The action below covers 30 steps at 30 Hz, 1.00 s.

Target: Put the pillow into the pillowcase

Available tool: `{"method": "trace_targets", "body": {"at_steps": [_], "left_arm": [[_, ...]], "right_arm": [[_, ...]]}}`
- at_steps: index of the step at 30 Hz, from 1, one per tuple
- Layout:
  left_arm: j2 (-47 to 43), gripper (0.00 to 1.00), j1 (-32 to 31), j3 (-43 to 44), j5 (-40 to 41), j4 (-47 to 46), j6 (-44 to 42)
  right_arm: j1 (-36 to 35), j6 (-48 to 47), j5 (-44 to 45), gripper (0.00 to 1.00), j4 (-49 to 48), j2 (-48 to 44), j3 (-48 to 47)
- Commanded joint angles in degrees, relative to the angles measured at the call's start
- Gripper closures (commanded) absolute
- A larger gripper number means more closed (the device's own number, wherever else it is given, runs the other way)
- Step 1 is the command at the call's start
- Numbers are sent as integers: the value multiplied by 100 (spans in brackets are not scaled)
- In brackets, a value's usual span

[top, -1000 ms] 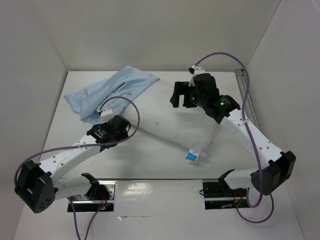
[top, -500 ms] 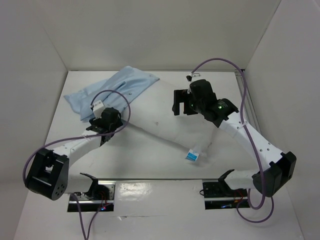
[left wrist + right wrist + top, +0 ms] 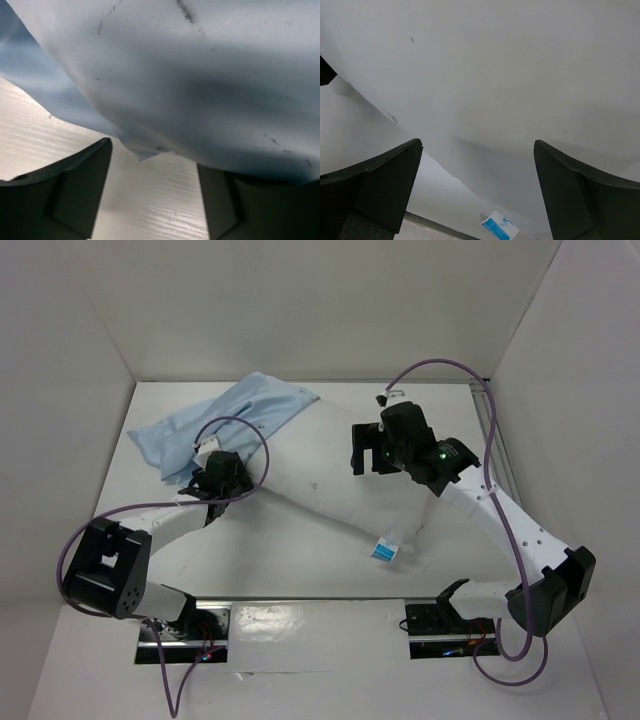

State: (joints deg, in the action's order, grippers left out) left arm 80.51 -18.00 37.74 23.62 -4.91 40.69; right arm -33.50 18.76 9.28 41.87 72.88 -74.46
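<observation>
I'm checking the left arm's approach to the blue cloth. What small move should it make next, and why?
Probably ease the left gripper forward and close it. Its jaws stand open either side of a hanging corner of the pillowcase, nothing pinched yet; the right gripper hovers open above the pillow.

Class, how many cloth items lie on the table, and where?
2: the pillow in the centre; the pillowcase at far left, meeting the pillow's end. None seems hidden.
</observation>
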Motion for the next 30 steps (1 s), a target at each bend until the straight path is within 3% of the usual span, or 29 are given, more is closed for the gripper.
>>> {"method": "trace_targets", "body": {"at_steps": [1,4,7,11,12,13,18,19,20,22,23,25,29,30], "left_arm": [[113,23,104,58,-51,-441,-105],[385,37,393,155,-84,-423,36],[439,45,446,339,-164,-371,36],[334,77,446,445,-234,-213,-17],[282,96,446,445,-356,-160,-69],[281,100,446,576,-419,-108,-139],[53,100,385,857,-1068,348,-325],[53,100,324,971,-1313,428,-377],[-8,100,323,1033,-1464,481,-377],[-9,100,183,1191,-1876,569,-430],[-9,100,131,1445,-2070,622,-430],[324,100,-80,1910,-2517,841,-535],[1255,100,-519,3965,-3029,1517,-816],[1422,100,-599,4909,-3186,1841,-817]], "right_arm": [[-34,-4,136,0,146,-204,-43],[-34,-4,65,0,94,-204,18],[-34,-118,-127,0,41,-204,19],[-87,-461,-452,0,234,76,19],[-87,-540,-627,0,234,164,19],[-157,-540,-707,0,95,322,202],[-315,-321,-621,0,-836,1051,564],[-315,-251,-620,10,-1169,1314,625],[-315,-181,-551,40,-1320,1447,556],[-184,-102,-393,87,-1488,1693,328],[-88,-101,-313,100,-1488,1886,-91],[44,-293,115,100,-1436,2010,-673],[484,-540,171,100,-1234,2063,-2219],[484,-619,258,100,-1112,2063,-2510]]}}
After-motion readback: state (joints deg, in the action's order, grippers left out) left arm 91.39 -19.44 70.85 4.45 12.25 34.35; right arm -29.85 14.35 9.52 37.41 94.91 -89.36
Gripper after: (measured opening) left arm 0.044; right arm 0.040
